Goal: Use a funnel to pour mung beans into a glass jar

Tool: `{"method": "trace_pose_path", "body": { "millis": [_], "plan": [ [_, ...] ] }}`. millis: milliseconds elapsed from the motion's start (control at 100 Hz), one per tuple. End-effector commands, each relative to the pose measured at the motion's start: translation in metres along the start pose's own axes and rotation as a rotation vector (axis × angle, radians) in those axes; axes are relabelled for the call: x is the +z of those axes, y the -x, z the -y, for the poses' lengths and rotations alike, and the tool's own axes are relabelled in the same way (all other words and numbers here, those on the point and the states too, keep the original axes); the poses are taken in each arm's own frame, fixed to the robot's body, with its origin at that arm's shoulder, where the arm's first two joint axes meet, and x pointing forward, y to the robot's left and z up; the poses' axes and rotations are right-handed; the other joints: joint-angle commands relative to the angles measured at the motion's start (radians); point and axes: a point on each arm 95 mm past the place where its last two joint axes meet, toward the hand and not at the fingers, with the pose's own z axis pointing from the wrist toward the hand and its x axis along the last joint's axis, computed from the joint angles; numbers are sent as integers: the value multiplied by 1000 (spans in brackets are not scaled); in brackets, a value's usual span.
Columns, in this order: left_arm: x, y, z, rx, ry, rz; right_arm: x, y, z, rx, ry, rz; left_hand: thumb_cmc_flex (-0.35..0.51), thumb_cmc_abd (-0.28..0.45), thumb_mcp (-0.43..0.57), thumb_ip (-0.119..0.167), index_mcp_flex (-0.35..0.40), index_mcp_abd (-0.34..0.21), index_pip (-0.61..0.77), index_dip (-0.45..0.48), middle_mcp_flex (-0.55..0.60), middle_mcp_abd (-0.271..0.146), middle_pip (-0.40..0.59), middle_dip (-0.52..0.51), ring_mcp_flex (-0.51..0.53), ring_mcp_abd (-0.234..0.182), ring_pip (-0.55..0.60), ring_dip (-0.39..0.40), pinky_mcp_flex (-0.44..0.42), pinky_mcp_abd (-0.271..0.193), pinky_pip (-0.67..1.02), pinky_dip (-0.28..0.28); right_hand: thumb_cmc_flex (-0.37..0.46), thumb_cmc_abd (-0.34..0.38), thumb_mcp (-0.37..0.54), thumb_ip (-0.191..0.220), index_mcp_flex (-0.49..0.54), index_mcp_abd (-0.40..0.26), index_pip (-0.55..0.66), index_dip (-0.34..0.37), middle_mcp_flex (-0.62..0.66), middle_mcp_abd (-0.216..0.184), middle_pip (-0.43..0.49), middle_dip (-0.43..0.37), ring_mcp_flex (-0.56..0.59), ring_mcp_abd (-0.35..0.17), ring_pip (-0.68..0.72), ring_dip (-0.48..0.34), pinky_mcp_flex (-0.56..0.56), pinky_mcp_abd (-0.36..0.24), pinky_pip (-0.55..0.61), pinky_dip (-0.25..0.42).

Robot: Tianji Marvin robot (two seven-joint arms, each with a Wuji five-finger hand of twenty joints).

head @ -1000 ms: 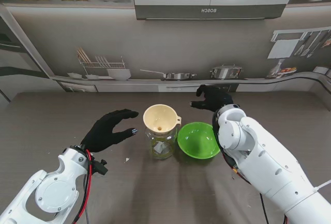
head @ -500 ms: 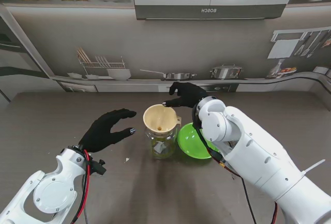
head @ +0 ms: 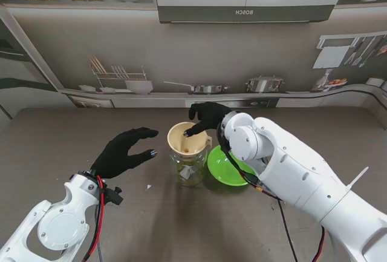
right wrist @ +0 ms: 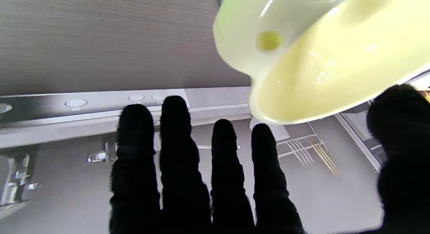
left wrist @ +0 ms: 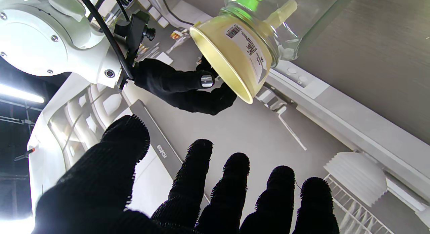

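- We work on a grey-brown table [head: 72, 135] before a printed kitchen backdrop [head: 199, 50].
- The glass jar [head: 188, 170] stands mid-table with the funnel [head: 187, 139] seated in its mouth; the green bowl [head: 228, 166] sits just right of the jar.
- Since half a second ago, our right hand [head: 207, 117] has shifted left, to the funnel's far rim.
- Right hand: fingers half-curled, one fingertip apparently touching the rim.
- Left hand [head: 125, 151]: spread, holding nothing, near the jar's left.
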Motion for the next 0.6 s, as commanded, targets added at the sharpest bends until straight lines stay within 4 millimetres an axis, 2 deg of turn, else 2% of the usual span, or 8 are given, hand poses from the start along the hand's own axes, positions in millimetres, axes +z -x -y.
{"method": "trace_pose_path", "body": {
  "millis": [0, 230, 470, 490, 510, 530, 550, 590],
  "plan": [
    [0, -2, -1, -5, 15, -4, 3, -3, 0, -21, -25, -11, 14, 39, -17, 29, 2, -9, 0, -1, 15, -3, -6, -4, 17, -8, -7, -1, -1, -6, -29, 5, 18, -40, 27, 41, -23, 11, 24, -13, -2, -18, 25, 22, 34, -23, 34, 27, 11, 9, 31, 26],
    [-1, -1, -1, -5, 15, -4, 12, -5, 0, -79, -62, -15, 15, 39, -17, 29, 5, -5, 1, -1, 17, 1, -5, -3, 16, -8, -8, -1, -2, -5, -29, 6, 70, -79, 46, 55, -9, 11, 63, 3, 38, -34, 92, 82, 85, -46, 147, 91, 47, -6, 83, 44],
    [-1, -1, -1, -6, 13, -3, 20, -13, 2, -111, -83, -42, 15, 40, -16, 29, 4, -7, 1, -1, 18, 1, -5, -3, 18, -5, -7, 0, 0, -3, -28, 6, 216, -114, -7, 65, 107, 25, 118, 12, 252, -97, 153, 140, 170, -89, 230, 140, 88, -12, 112, 39],
    [-1, -1, -1, -6, 13, -3, 21, -14, 3, -114, -87, -45, 14, 41, -17, 29, 3, -6, 0, -1, 18, 1, -6, -3, 18, -6, -7, -1, 0, -4, -28, 6, 220, -123, 34, 76, 109, 26, 117, 8, 255, -101, 146, 144, 168, -93, 219, 137, 85, -16, 111, 36],
    [-1, -1, -1, -6, 14, -2, 21, -14, 3, -119, -88, -48, 14, 41, -17, 29, 4, -6, 1, -1, 18, -1, -5, -3, 18, -8, -7, -1, 0, -4, -28, 6, 196, -147, 156, 66, 114, 28, 119, 5, 260, -103, 144, 152, 169, -95, 216, 139, 86, -19, 113, 34],
    [-1, -1, -1, -6, 14, -2, 22, -15, 4, -124, -89, -50, 14, 41, -17, 29, 0, -7, -1, -1, 17, 0, -6, -3, 18, -6, -7, -1, 0, -4, -28, 6, 154, -194, 338, 23, 121, 28, 125, 4, 270, -108, 146, 160, 174, -102, 218, 142, 90, -24, 117, 32],
    [-1, -1, -1, -7, 14, -2, 23, -15, 4, -131, -89, -52, 15, 41, -17, 29, 4, -6, 1, -1, 18, 1, -5, -3, 18, -7, -7, -1, 0, -4, -28, 6, 124, -226, 457, -5, 129, 27, 129, 4, 278, -111, 148, 166, 180, -109, 221, 144, 94, -28, 119, 30],
    [-1, -1, -2, -8, 14, -1, 25, -16, 4, -140, -90, -57, 15, 42, -17, 29, 5, -4, 1, -1, 20, 4, -5, -3, 19, -6, -7, -1, 0, -3, -28, 6, 114, -244, 540, -30, 144, 23, 134, 4, 295, -122, 150, 170, 187, -116, 223, 145, 97, -33, 121, 27]
  ]
}}
